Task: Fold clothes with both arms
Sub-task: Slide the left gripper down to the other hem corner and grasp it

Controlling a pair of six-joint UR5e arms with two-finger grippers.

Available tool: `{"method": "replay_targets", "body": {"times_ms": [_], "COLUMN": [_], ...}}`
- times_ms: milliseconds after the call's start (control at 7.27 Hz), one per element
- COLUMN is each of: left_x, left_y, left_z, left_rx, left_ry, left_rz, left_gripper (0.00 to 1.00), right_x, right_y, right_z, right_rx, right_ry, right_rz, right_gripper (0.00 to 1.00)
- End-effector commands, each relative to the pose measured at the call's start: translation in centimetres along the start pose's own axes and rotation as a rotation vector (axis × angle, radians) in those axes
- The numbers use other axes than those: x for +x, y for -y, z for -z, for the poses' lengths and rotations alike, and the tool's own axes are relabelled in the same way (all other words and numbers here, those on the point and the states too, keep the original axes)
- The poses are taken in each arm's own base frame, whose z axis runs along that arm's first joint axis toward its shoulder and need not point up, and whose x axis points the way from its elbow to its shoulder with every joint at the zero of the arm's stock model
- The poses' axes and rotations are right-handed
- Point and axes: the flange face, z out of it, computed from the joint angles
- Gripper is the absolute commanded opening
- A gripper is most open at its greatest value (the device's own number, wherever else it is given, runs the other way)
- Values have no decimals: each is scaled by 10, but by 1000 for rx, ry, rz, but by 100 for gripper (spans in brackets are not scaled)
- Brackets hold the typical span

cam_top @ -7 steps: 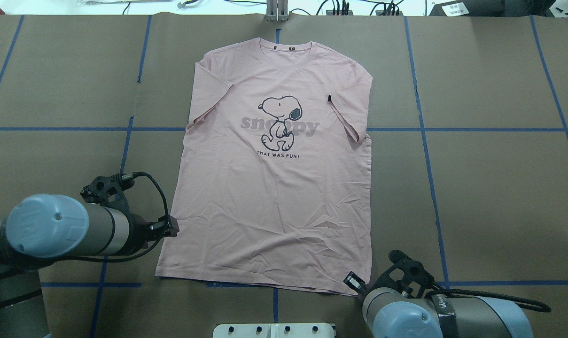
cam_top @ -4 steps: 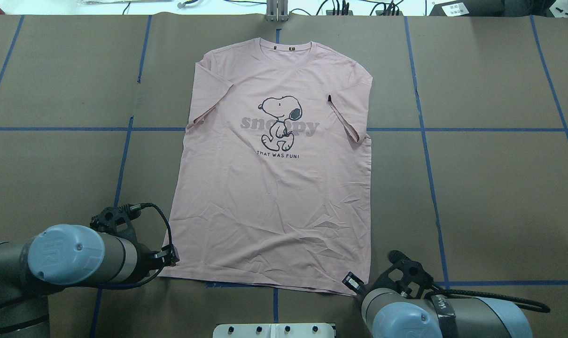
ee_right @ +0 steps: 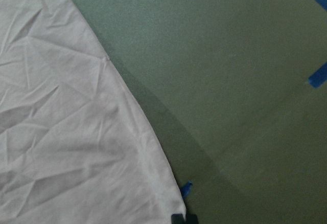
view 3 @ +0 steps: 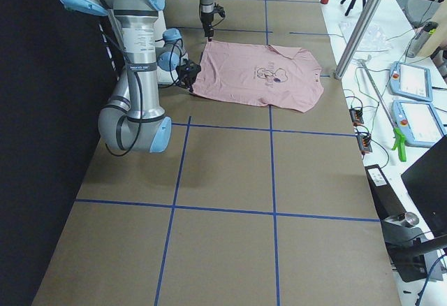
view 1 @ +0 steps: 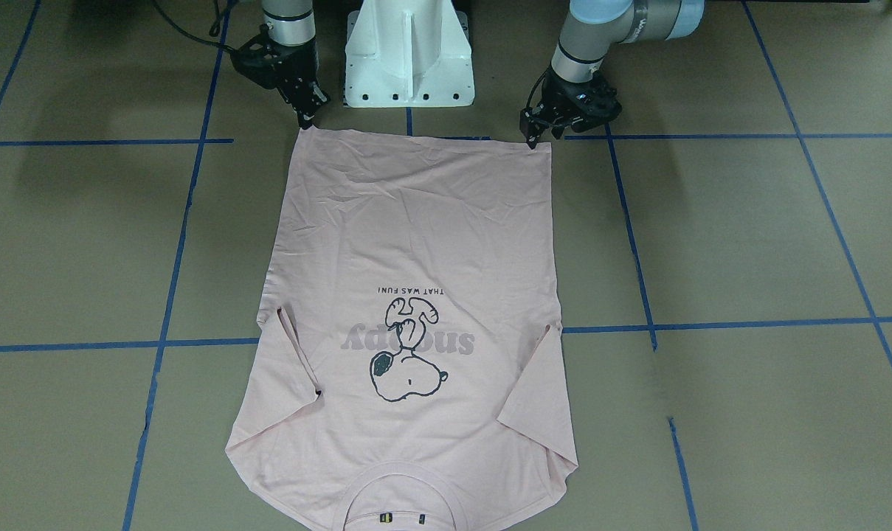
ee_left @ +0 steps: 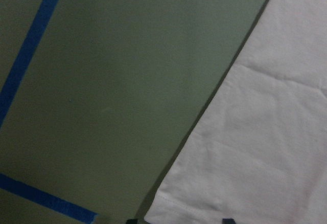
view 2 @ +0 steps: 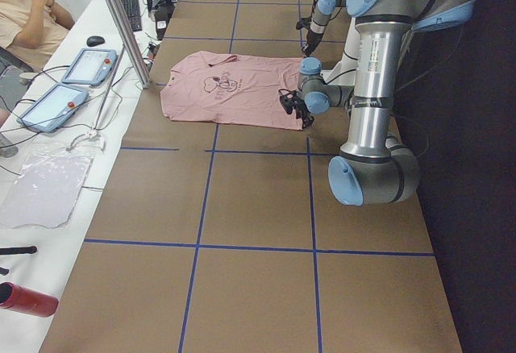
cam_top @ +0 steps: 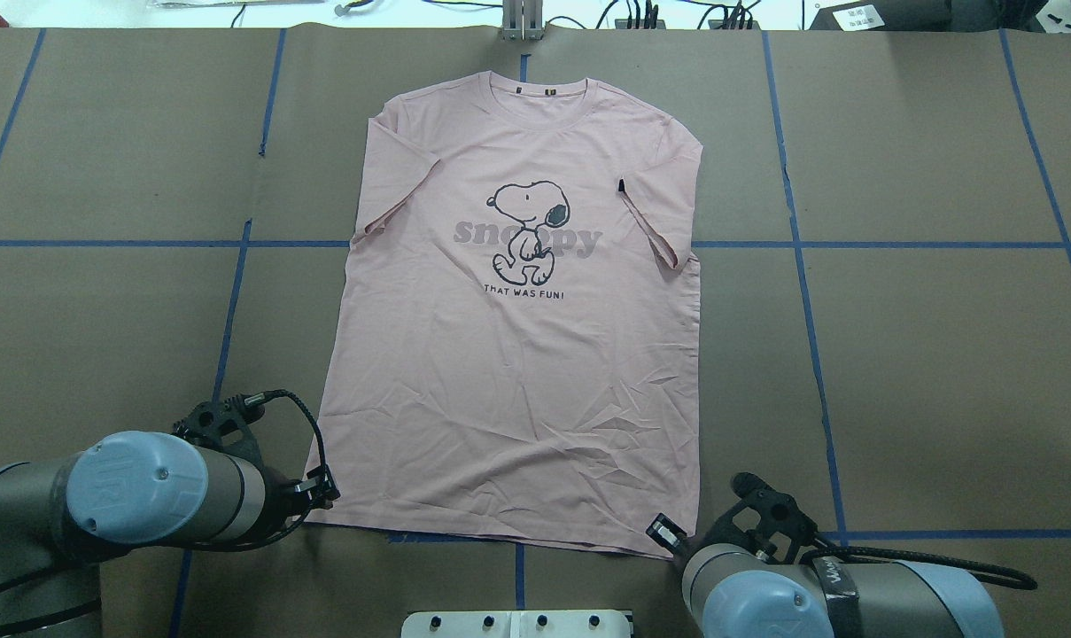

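Lying flat, the T-shirt runs lengthwise, hem near, collar far. Left gripper straddles the near-left hem corner, jaws spread; right gripper appears clamped on the near-right corner.

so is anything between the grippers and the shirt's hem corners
Nothing visible: the left gripper and the right gripper each sit right at a hem corner of the T-shirt.
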Motion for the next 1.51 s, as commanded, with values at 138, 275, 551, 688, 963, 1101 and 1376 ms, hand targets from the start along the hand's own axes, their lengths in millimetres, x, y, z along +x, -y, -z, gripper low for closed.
{"method": "replay_targets", "body": {"times_ms": [138,275,551,688,963,1101,1376], "left_x": [-8,-5,-4,-5,1,6,11], "left_y": [3,2,2,2,-2,-8,-32], "left_z": [-15,-12,-11,-12,-1,16,46], "left_rx": [8,5,6,5,0,-13,-74], "left_ry": [33,25,24,24,3,-31,-73], "left_rz": [0,-3,4,2,-2,-8,-35], "left_gripper": [63,57,3,0,0,0,0], "right_x": [-1,-1,0,1,1,1,24], "right_y": [-1,-1,0,-1,0,4,28], "right_z": [1,1,1,0,-1,0,26], "right_rx": [-1,-1,1,-1,1,4,-7], "right_ry": [4,4,2,-1,-2,0,9], "right_rz": [0,0,1,2,2,-2,0], "right_gripper": [0,0,0,0,0,0,0]}}
